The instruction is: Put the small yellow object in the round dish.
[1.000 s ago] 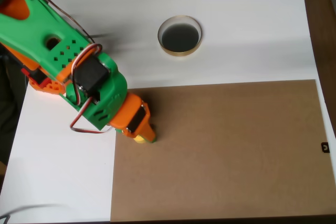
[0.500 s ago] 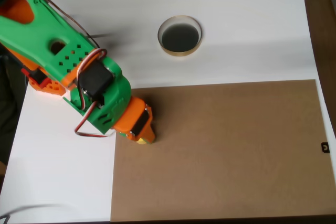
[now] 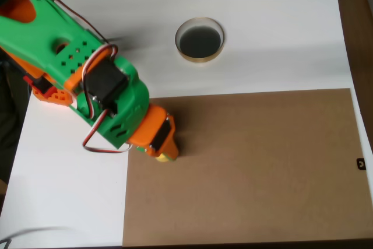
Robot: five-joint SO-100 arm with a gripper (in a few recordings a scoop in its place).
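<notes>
Seen from the overhead view, a white desk (image 3: 262,33) has a large brown board (image 3: 250,167) lying flat across its lower right part. The round dish (image 3: 200,39), with a pale rim and a dark inside, sits on the bare white surface above the board's top edge, well apart from everything else.

A green and orange robot arm (image 3: 70,68) reaches in from the upper left corner, slanting down and to the right, with red and white wires looped along its side. Its orange end effector (image 3: 164,151) points down at the board, just inside the board's left edge and near its top left corner, well below and to the left of the dish.

The small yellow object (image 3: 165,157) shows as a sliver of bright yellow at the tip of the end effector, directly under the orange fingers and on or just above the board. Most of it is covered by the arm. The end effector is clenched on the yellow piece, though the fingers hide the contact.

A small black tag (image 3: 361,164) sits at the board's right edge.
</notes>
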